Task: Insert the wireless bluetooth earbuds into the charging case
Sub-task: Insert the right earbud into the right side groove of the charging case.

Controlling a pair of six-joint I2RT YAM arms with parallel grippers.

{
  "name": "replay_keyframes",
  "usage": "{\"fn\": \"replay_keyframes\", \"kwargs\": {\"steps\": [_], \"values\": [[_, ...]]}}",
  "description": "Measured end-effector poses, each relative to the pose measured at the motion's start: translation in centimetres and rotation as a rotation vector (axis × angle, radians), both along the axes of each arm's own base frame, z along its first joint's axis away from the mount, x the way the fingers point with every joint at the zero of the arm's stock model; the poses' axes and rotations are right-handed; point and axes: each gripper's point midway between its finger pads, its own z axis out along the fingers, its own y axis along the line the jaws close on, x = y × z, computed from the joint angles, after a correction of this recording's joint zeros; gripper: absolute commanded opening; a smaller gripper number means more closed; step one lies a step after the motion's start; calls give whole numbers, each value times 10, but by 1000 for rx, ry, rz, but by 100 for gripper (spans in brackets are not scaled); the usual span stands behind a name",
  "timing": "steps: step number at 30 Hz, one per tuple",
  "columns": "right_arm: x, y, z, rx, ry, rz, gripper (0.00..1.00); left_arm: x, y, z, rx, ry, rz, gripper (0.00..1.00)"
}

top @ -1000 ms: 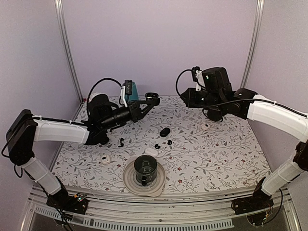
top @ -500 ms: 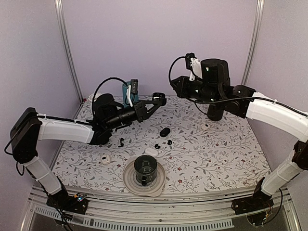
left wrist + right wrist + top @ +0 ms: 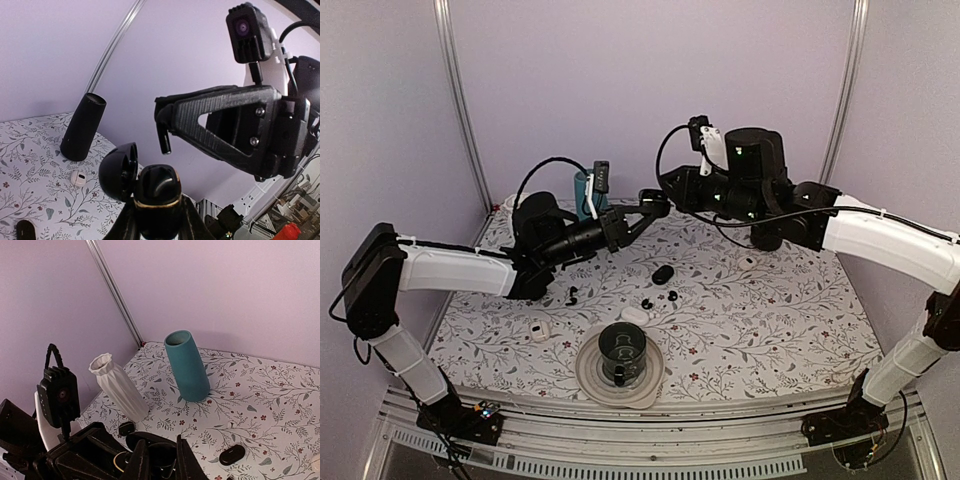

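My left gripper point(image 3: 159, 222) clamps the open black case point(image 3: 157, 186). My right gripper point(image 3: 157, 460), just beside it, is pinched closed; anything between its tips is hidden. Three earbuds point(image 3: 671, 296) lie loose on the table point(image 3: 770, 320).

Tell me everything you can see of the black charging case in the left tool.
The charging case is glossy black, plastic-looking and pebble-shaped, with a thin gold band around its rim. Its hinged lid stands open, swung to one side. The left tool pinches its body from both sides, holding it above the table.
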Motion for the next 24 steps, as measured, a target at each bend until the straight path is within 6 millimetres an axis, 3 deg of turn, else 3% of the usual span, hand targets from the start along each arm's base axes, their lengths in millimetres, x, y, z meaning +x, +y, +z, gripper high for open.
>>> {"fn": "replay_keyframes", "kwargs": {"steps": [24], "values": [[-2,7,-8,-9,12,27,10,1,0,7,-6,-41,12,0]]}}
